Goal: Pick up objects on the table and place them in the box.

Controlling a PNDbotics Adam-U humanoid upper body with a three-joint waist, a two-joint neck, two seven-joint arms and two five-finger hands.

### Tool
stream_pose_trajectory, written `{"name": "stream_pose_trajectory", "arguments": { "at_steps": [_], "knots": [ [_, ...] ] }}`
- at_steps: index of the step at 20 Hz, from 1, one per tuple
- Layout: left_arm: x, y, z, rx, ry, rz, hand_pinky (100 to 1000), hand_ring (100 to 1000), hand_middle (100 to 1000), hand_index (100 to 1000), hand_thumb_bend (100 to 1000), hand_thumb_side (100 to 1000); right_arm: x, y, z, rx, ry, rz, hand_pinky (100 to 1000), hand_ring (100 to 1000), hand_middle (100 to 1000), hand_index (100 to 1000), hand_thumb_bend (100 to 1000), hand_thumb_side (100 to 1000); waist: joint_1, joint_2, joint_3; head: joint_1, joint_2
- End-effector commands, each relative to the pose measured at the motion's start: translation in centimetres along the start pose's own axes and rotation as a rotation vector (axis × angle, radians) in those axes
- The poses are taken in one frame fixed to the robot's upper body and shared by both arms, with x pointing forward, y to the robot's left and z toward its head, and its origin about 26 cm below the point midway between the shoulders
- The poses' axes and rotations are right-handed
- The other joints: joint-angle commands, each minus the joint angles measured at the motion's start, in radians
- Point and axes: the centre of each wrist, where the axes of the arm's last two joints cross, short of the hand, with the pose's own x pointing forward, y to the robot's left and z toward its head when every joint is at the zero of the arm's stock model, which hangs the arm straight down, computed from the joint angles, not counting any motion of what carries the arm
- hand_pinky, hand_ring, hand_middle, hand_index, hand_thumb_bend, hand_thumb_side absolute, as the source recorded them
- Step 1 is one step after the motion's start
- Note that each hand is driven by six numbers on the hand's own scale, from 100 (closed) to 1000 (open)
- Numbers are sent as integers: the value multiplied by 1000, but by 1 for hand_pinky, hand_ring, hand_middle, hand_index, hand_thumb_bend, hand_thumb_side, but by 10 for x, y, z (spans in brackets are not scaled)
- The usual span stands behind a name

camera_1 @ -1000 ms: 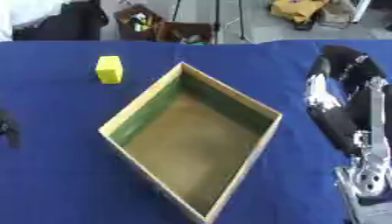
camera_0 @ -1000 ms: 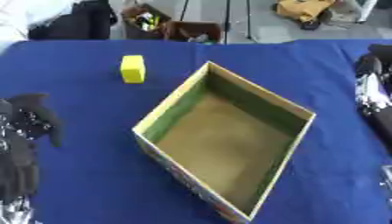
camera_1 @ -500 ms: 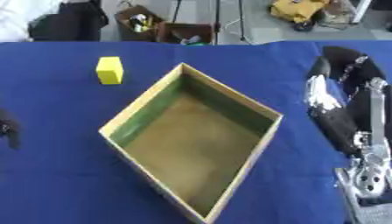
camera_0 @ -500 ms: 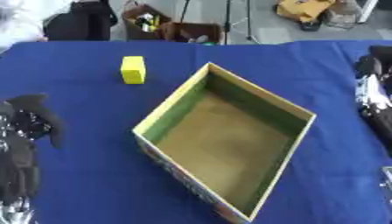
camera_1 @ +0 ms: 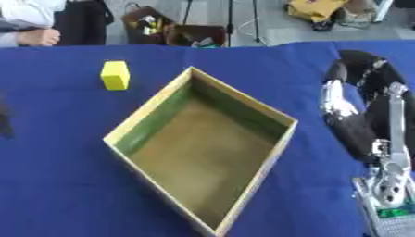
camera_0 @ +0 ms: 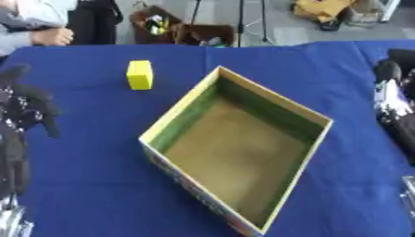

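Box centre of blue desk, nothing inside. Yellow block at 10 o'clock, apart. Left hand at 9, right hand at 3; finger state: cannot tell.

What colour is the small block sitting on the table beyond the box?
Yellow. The block shows best in the left eye view, on the blue tablecloth.

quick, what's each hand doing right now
Left hand: empty, fingers cannot be told.
Right hand: empty, fingers cannot be told.

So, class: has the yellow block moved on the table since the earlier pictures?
No. The yellow block sits at the same spot off the box's far-left wall.
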Motion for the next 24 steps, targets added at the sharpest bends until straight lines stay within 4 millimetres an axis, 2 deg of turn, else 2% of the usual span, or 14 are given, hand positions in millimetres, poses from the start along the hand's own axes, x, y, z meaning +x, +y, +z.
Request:
{"name": "stream_pose_trajectory", "arguments": {
  "at_steps": [1,2,4,7,10,12,14,18,24],
  "knots": [
    [12,20,-15,-51,-63,-131,308,493,551,840,100,896,5,-4,-4,8,-28,21,728,679,610,740,100,461,-3,-19,-2,-3,-11],
    [14,25,-20,-61,-78,-167,348,527,585,849,100,867,5,-4,-3,12,-28,23,728,679,610,740,100,416,-1,-22,-4,-3,-8],
    [22,34,-33,-83,-110,-240,366,546,600,845,100,850,4,-5,-2,18,-27,29,728,679,610,740,100,417,4,-23,-6,-4,-5],
    [39,49,-66,-167,-103,-516,405,593,648,877,100,873,5,-3,-3,28,-30,25,729,679,610,740,100,418,5,-18,-17,6,-4],
    [40,55,-84,-227,-66,-691,434,624,680,899,100,888,5,-3,-2,36,-31,25,729,679,609,740,100,418,8,-17,-28,14,-4],
    [34,62,-98,-279,-27,-784,452,645,701,918,100,900,4,-3,-2,40,-31,30,729,679,609,740,100,419,12,-16,-37,22,-3],
    [25,70,-110,-344,11,-864,503,703,749,951,100,922,4,-4,-1,45,-30,35,729,679,609,740,100,419,15,-15,-46,29,-3],
    [8,85,-134,-465,64,-997,560,756,770,942,100,865,4,-4,-1,58,-32,46,730,679,608,740,100,420,22,-9,-65,41,-7],
    [-22,95,-163,-599,155,-1125,596,775,787,948,100,871,3,-5,0,68,-38,58,729,679,607,739,100,420,29,3,-95,60,-20]
  ]
}}
